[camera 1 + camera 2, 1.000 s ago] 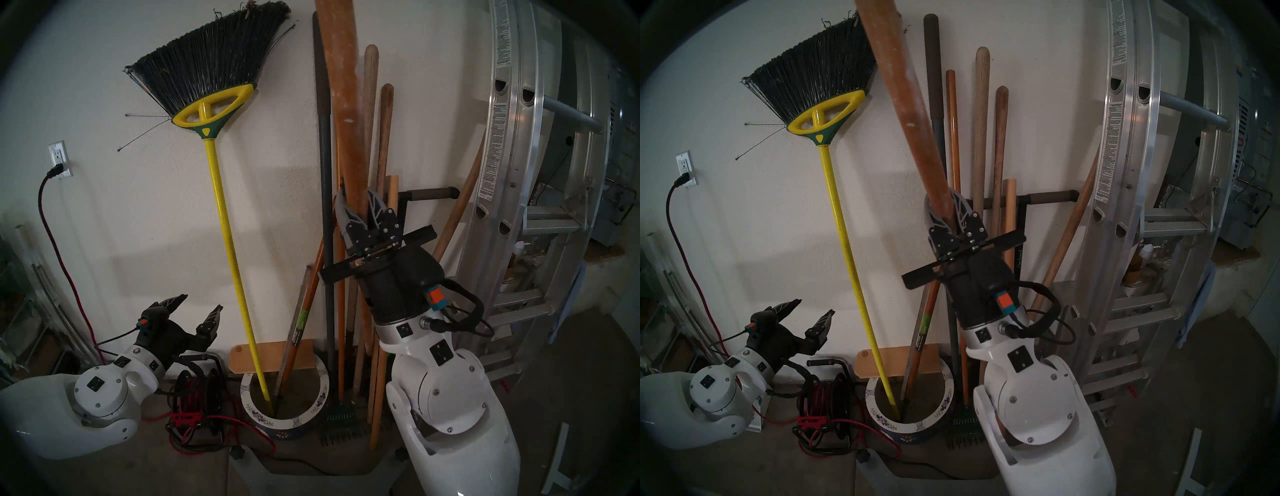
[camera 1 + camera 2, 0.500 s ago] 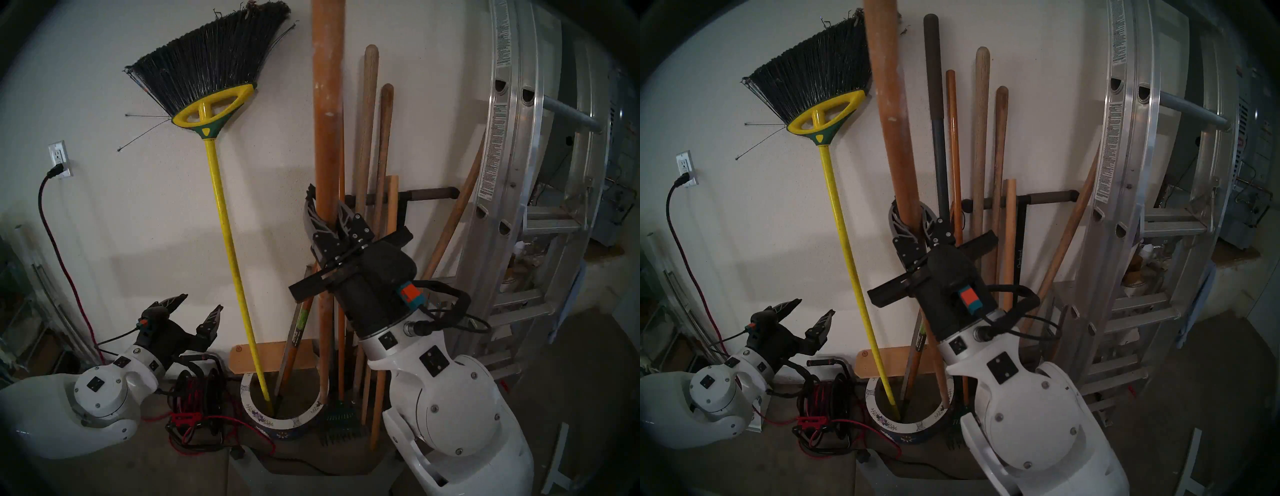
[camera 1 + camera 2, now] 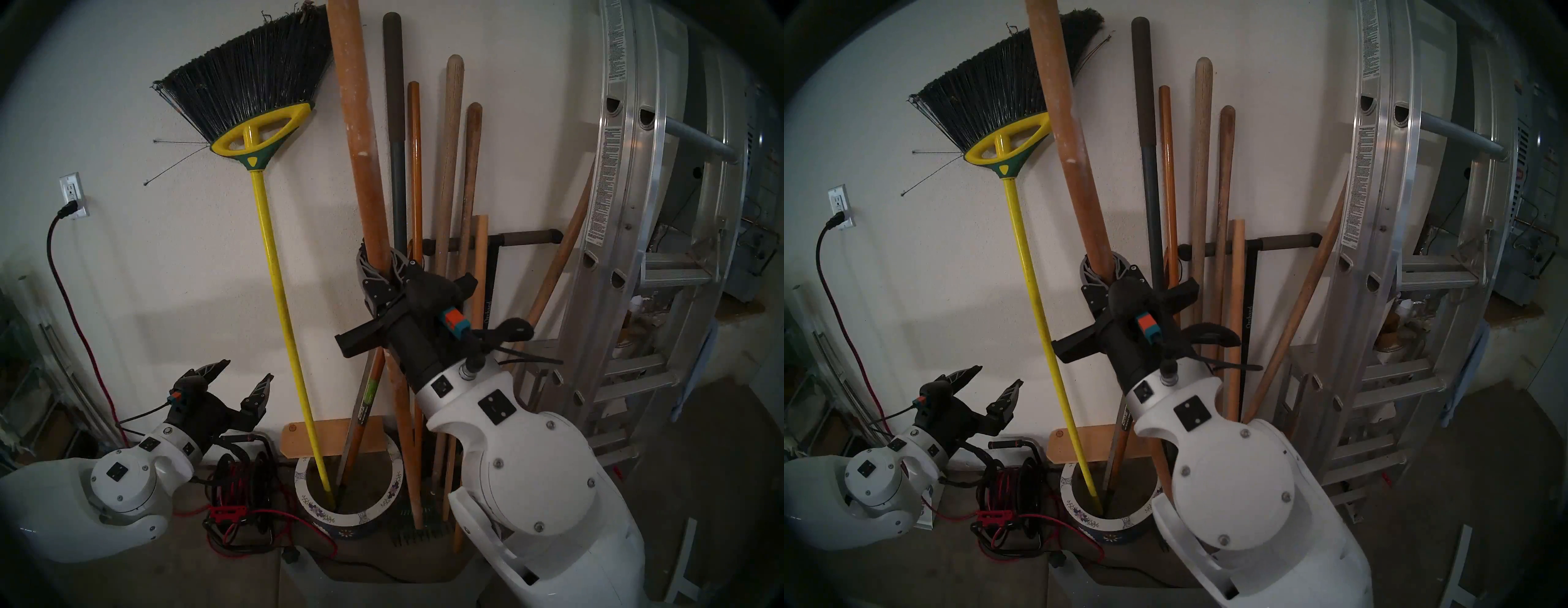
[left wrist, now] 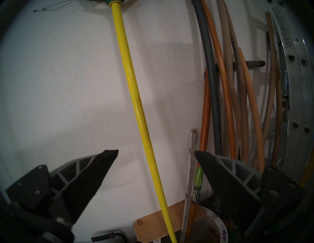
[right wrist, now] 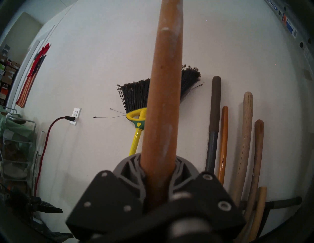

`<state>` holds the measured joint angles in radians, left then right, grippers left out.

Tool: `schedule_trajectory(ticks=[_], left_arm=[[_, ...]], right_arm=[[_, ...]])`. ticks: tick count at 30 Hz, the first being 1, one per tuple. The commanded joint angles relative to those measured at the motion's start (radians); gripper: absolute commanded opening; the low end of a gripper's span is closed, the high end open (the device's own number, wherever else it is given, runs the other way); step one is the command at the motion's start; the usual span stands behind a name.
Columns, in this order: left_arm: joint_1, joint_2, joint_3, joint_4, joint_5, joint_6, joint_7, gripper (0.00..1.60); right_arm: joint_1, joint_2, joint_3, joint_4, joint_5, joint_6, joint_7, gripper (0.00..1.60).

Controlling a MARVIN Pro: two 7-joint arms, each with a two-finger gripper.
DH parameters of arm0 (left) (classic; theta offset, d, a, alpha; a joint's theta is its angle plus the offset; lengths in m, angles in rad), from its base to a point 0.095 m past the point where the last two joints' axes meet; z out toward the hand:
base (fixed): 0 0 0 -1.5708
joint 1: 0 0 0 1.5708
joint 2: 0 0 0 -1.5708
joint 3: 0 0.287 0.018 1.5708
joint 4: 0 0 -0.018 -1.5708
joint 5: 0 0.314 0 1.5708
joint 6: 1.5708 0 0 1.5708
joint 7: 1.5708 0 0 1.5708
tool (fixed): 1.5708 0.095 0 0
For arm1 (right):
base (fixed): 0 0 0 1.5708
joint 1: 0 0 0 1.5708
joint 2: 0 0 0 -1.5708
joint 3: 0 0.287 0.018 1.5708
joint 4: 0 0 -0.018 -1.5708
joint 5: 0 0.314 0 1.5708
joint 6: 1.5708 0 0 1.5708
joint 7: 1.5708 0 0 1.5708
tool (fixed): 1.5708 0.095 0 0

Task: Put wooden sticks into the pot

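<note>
My right gripper (image 3: 381, 264) is shut on the long white-speckled wooden stick (image 3: 359, 127), about mid-length; it also fills the right wrist view (image 5: 163, 101). The stick leans with its top to the left. Its lower end (image 3: 418, 520) shows just right of the pot, over a rake head. The pot (image 3: 348, 517), white-rimmed with purple flowers, stands on the floor by the wall (image 3: 1106, 525). The shorter plain flat-ended stick (image 3: 481, 246) leans on the wall to the right. My left gripper (image 3: 244, 375) is open and empty, low at the left of the pot.
A yellow broom (image 3: 280, 276) and an orange-handled tool (image 3: 368, 395) stand in the pot. A dark grey pole (image 3: 393, 85), other wooden handles (image 3: 453, 127) and a black T-handle (image 3: 526, 235) lean right of it. An aluminium ladder (image 3: 636, 212) stands far right, a cord reel (image 3: 242, 479) left.
My right gripper has moved left with the speckled stick. The stick's top has swung left and its lower end has gone from the pot's right rim to beside the pot. The left arm is still.
</note>
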<state>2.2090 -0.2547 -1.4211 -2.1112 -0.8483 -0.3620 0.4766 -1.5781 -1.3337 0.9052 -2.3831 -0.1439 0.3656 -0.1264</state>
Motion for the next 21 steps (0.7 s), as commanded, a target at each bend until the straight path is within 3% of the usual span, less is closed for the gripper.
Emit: schedule_trajectory(ticks=[1,11,21], left_arm=[[-0.001,-0.005,0.003,-0.007,0.001,0.001,0.003,1.6],[-0.002,-0.006,0.005,-0.007,0.004,0.002,0.005,1.6],[-0.004,-0.008,0.006,-0.007,0.006,0.003,0.007,1.6]], right_arm=[[0.113,-0.064,-0.034,0.031,0.008,0.075,-0.038,0.0],[0.22,-0.168,-0.043,0.073,-0.032,0.187,-0.076,0.0],[0.289,-0.223,-0.064,0.125,-0.049,0.19,-0.18,0.0]])
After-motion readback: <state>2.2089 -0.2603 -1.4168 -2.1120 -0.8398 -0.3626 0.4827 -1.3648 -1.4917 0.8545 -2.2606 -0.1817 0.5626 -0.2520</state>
